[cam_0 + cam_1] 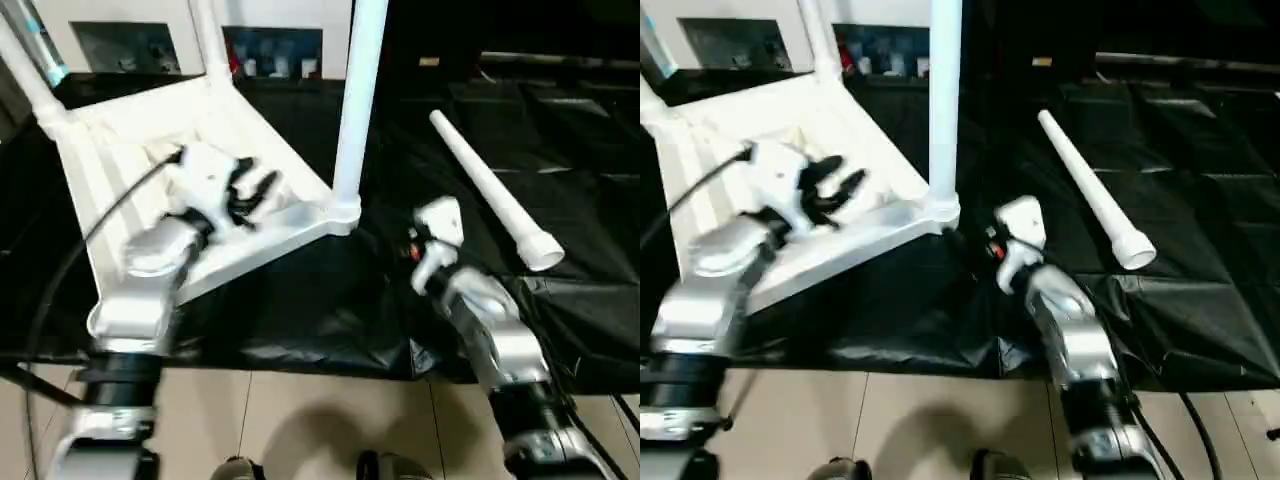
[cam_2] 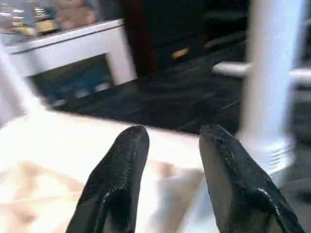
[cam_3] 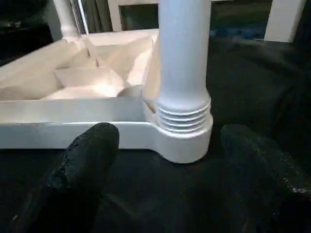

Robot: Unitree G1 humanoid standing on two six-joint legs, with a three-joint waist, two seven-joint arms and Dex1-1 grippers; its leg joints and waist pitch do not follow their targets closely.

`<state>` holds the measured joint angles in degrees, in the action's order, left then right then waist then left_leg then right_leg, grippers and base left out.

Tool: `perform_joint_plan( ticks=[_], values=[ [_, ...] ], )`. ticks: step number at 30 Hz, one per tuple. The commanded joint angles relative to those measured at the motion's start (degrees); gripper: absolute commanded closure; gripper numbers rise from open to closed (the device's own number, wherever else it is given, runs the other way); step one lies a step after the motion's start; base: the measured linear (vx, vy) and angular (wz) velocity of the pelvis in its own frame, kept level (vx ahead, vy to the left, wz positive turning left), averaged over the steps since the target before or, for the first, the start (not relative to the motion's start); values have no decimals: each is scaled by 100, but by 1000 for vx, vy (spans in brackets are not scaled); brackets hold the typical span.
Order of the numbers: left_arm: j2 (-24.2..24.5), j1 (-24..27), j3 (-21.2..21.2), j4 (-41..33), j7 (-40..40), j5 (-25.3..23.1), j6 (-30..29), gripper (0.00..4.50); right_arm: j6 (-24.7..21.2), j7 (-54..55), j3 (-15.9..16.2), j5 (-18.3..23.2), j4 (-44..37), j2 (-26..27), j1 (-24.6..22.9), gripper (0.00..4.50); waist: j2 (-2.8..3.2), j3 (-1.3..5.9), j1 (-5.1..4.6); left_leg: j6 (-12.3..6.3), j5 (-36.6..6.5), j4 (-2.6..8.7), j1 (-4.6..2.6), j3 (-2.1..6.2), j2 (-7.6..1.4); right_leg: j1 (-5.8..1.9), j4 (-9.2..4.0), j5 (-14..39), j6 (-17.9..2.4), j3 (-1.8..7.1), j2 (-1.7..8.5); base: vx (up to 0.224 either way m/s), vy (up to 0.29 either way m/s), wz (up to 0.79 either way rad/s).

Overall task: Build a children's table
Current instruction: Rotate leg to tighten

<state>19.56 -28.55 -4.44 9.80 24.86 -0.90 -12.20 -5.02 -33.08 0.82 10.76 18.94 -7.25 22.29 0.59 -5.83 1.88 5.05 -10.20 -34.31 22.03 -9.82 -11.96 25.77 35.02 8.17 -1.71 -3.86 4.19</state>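
Observation:
The white table top (image 1: pixel 120 140) lies upside down on a black cloth, ribbed underside up. Three legs stand in its corner sockets: one at the near right corner (image 1: pixel 355 100), one at the back (image 1: pixel 205 40) and one at the left (image 1: pixel 30 75). Another leg (image 1: pixel 490 190) lies loose on the cloth to the right. My left gripper (image 1: pixel 255 182) hovers open over the underside, its fingers (image 2: pixel 121 165) pointing toward the near right leg. My right gripper (image 3: pixel 170 132) is open, with its fingers (image 3: pixel 92 155) low on either side of that leg's ribbed socket (image 3: pixel 184 131) and apart from it.
The black cloth (image 1: pixel 330 320) ends at a front edge close to me, with tiled floor (image 1: pixel 300 420) below. A black cable (image 1: pixel 90 230) runs from my left wrist. White furniture with small items (image 2: pixel 73 39) stands behind the table top.

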Motion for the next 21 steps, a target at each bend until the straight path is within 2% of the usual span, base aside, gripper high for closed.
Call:
perform_joint_plan(
  ticks=[1, 2, 3, 4, 5, 8, 10, 13, 15, 16, 17, 18, 19, 21],
  values=[
    [193, 53, -124, 116, -511, -438, -306, 247, -147, -48, 108, 11, -168, 4, -22, 73, 74, 520, 18, -316, -1151, 371, -33, 7, -27, -482, -407, 1311, -1000, 202, 232, 0, 0, 0],
    [193, 53, -124, 116, -511, -438, -306, 247, -147, -48, 108, 11, -168, 4, -22, 73, 84, 520, 14, -296, -1182, 359, -67, 0, -25, -450, -422, 1393, -970, 205, 224, 0, 0, 0],
    [299, 65, -242, 194, -880, -646, -452, 247, -192, -57, 181, -8, -178, 39, -20, 73, 105, 520, 23, -285, -1199, 354, -78, -6, -23, -427, -445, 1521, -960, 206, 226, 0, 0, 0],
    [340, 78, -322, 222, -1097, -738, -534, 247, -226, -56, 227, -27, -179, 68, -12, 73, 69, 500, 8, -289, -1230, 361, -66, -13, -28, -413, -448, 1532, -948, 207, 215, 0, 0, 0],
    [416, 113, -431, 285, -1395, -856, -560, 247, -271, -67, 300, -28, -186, 120, -1, 73, 67, 494, 22, -288, -1218, 363, -43, 0, -15, -429, -433, 1584, -934, 204, 223, 0, 0, 0],
    [557, 203, -609, 353, -1844, -1061, -667, 247, -333, -158, 436, -13, -229, 193, 12, 73, 94, 500, 23, -275, -1269, 369, -68, 6, -35, -399, -435, 1526, -961, 208, 219, 0, 0, 0],
    [709, 364, -712, 310, -2104, -1252, -928, 247, -452, -309, 568, 2, -315, 191, 1, 73, 99, 502, 20, -290, -1227, 376, -48, 16, -36, -417, -418, 1416, -968, 205, 221, 0, 0, 0],
    [725, 503, -805, 139, -2317, -1404, -1127, 247, -519, -339, 626, -11, -336, 168, -7, 73, 107, 507, 25, -294, -1165, 369, -50, 19, -37, -413, -410, 1311, -998, 209, 227, 0, 0, 0],
    [825, 708, -696, -18, -2389, -1652, -1208, 247, -533, -341, 670, -38, -328, 155, -4, 73, 88, 483, 44, -340, -1236, 375, -69, 7, -51, -372, -436, 1433, -1014, 220, 233, 0, 0, 0],
    [825, 708, -696, -18, -2389, -1652, -1208, 247, -533, -341, 670, -38, -328, 155, -4, 73, 85, 485, 46, -332, -1218, 380, -54, 16, -55, -390, -421, 1422, -1016, 219, 244, 0, 0, 0],
    [854, 800, -656, -80, -2416, -1719, -1232, 247, -540, -336, 688, -44, -332, 157, -6, 73, 46, 482, 59, -349, -1190, 380, -50, 14, -52, -388, -424, 1454, -990, 223, 246, 0, 0, 0],
    [867, 907, -632, -165, -2431, -1770, -1264, 247, -541, -333, 703, -52, -326, 159, -4, 73, 36, 476, 56, -360, -1175, 386, -47, 13, -52, -383, -430, 1473, -981, 225, 245, 0, 0, 0],
    [846, 995, -640, -249, -2454, -1767, -1353, 247, -547, -336, 711, -56, -319, 163, 2, 73, 55, 476, 60, -359, -1157, 386, -45, 15, -57, -376, -426, 1445, -990, 228, 245, 0, 0, 0],
    [818, 1125, -668, -348, -2526, -1773, -1502, 247, -564, -337, 723, -64, -285, 164, 34, 73, 50, 472, 54, -342, -1182, 390, -35, 14, -55, -382, -421, 1422, -1005, 228, 247, 0, 0, 0]
  ],
)
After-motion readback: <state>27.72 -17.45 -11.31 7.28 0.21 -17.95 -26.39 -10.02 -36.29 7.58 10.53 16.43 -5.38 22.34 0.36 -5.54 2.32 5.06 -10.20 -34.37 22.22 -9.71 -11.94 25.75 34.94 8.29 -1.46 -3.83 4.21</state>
